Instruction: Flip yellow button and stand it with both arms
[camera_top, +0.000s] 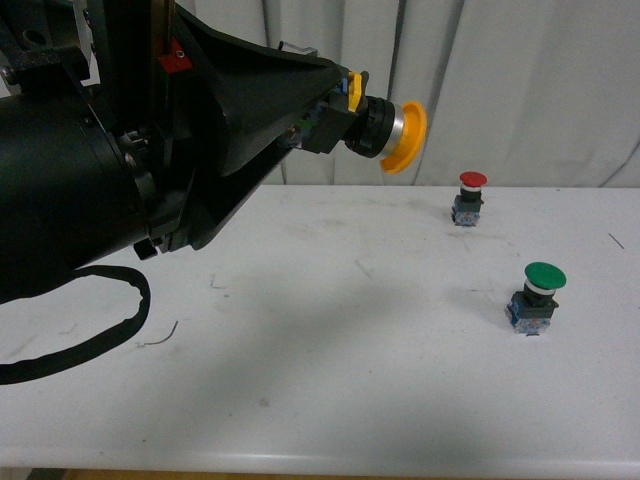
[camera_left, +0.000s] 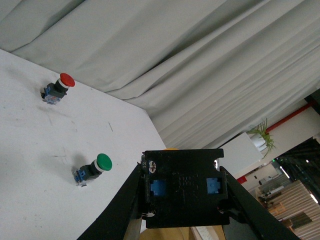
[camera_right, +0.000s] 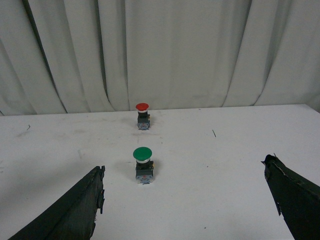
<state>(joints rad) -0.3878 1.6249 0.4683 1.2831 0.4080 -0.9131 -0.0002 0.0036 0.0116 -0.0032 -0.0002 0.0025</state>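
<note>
- The left arm fills the left side of the front view, bulky and black, with a cable (camera_top: 100, 330) looping below it over the table (camera_top: 330, 340).
- The left tool (camera_top: 325, 108) is clamped on the yellow button (camera_top: 385, 125) and holds it in the air, well above the table.
- The button lies on its side. Its long axis is close to level, with the dark base in the tool and the cap (camera_top: 408, 135) pointing to the robot's right, tipped a little downward.
- From the left wrist, the base (camera_left: 182, 187) shows squarely between the two fingers, its blue bits facing the camera.
- Further right, a red button (camera_top: 471, 196) stands upright near the back of the table. A green button (camera_top: 538, 297) stands nearer the front, well apart from it.
- The right tool (camera_right: 184, 172) is spread wide with nothing in it. Its fingers (camera_right: 82, 210) hang over the table on the near side of the green button.
- The right arm does not appear in the front view, and its own camera does not catch the yellow button.
- My guess is that the free cap end, turned toward the right arm, is where that arm should take hold. The handover turns on reaching in along that level axis.
</note>
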